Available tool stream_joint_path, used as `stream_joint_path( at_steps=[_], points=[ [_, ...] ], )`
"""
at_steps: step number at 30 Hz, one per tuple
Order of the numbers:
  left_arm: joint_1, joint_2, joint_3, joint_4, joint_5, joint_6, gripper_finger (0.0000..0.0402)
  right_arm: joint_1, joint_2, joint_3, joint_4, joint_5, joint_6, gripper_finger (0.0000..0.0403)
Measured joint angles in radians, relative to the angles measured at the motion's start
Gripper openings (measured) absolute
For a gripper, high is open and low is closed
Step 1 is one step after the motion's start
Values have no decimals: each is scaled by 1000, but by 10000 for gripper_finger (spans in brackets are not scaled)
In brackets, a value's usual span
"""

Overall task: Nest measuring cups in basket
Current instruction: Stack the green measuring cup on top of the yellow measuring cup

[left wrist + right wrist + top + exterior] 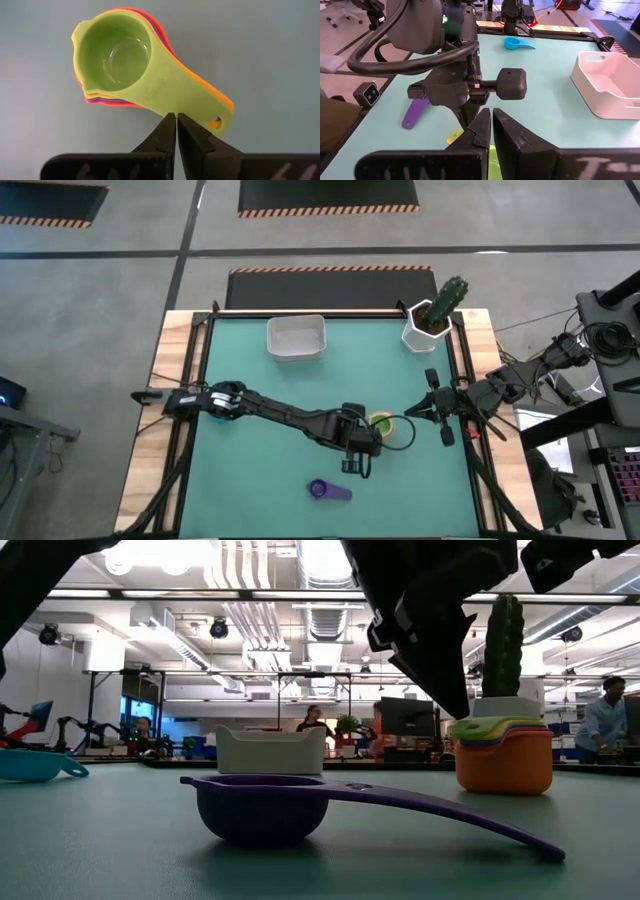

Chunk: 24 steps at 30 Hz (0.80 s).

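While the basket (296, 338) sits bare at the far edge of the surface (250, 370), left of the cactus pot (428, 328) at the far right corner, I note no cup in it yet. A stack (120, 57) of cups, green on top with yellow, orange, red and purple rims showing beneath, rests right of centre. A purple cup (328, 491) lies alone near the near edge, and a blue cup (216, 412) sits toward the left edge, partly hidden by the left arm.

My left end effector (176, 127) hangs over the stack's handle, its fingers clenched together on nothing. My right end effector (491, 125) waits by the right edge, likewise clenched and empty, facing the left arm.

I judge the step in hand to be picking up the stack by its handles. To do it well I would open the fingers first, lower them astride the fanned handles near the bowl and not at the holed tip, then close squarely so all layers lift together. A grip too far out could tip the stack or shed the lower cups. The lone purple and blue cups remain to be collected.
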Motion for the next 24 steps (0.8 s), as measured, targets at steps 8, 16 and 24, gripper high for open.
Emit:
stream_joint_path(
  at_steps=[8,16,24],
  points=[
    [-1,0,0,17,0,-1,0,0,0,0,0,0,0,9],
    [-2,-5,0,-51,-56,4,0,0,0,0,0,0,1,9],
    [-6,-4,-2,-65,-54,-18,0,0,0,0,0,0,0,9]
  ],
)
